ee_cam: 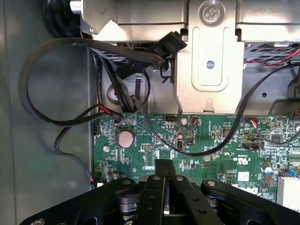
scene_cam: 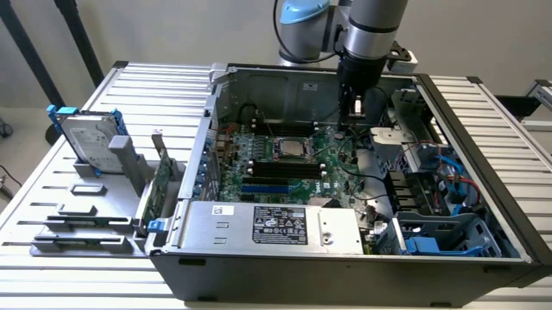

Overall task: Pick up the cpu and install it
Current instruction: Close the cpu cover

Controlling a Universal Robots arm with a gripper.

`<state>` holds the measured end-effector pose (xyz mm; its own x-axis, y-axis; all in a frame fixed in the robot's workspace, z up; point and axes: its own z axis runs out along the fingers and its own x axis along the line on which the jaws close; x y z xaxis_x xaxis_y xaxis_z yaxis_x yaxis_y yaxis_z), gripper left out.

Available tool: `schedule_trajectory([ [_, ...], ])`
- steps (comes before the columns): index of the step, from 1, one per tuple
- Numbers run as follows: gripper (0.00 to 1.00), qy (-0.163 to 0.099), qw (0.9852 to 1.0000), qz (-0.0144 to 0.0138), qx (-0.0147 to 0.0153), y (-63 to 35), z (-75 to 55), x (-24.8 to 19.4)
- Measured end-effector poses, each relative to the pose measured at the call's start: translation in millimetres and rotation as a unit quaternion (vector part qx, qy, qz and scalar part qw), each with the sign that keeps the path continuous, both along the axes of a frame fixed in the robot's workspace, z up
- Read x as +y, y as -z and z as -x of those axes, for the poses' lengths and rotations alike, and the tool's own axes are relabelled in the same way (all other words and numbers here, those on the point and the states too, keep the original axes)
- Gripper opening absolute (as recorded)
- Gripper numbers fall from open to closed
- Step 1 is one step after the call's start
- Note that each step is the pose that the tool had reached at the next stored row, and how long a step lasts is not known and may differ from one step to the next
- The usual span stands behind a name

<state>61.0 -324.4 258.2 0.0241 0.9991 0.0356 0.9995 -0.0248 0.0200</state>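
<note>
The cpu (scene_cam: 291,148), a small silver square, lies flat in the socket in the middle of the green motherboard (scene_cam: 285,171) inside the open computer case (scene_cam: 345,271). My gripper (scene_cam: 352,121) hangs from the arm inside the case, to the exterior view's right of the cpu, near the back wall and apart from it. In the wrist view the gripper (ee_cam: 165,187) is shut, its black fingers (ee_cam: 152,197) pressed together with nothing visible between them. They hover over the motherboard's (ee_cam: 201,145) edge, by a round coin battery (ee_cam: 125,138).
Black cables (ee_cam: 56,84) loop beside a metal bracket (ee_cam: 209,70) just past the fingertips. A grey box with a black label (scene_cam: 276,226) fills the case's front. A hard drive with blue rails (scene_cam: 86,139) and an upright card (scene_cam: 159,177) stand on grey holders outside the case.
</note>
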Motion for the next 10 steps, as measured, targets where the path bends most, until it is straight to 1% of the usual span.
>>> schedule_trajectory([
  [5, 0.11, -0.001, 1.0000, 0.0000, 0.0001, 8.9, 0.0, 0.0],
  [7, 0.11, -0.001, 1.0000, -0.0009, 0.0009, 10.6, 0.0, 0.0],
  [8, 0.11, -0.001, 1.0000, -0.0020, 0.0029, 10.8, 0.0, -0.1],
  [9, 0.11, -0.001, 1.0000, -0.0031, 0.0068, 10.9, 0.0, -0.1],
  [10, 0.11, -0.001, 0.9999, -0.0043, 0.0119, 11.0, 0.0, 0.0],
])
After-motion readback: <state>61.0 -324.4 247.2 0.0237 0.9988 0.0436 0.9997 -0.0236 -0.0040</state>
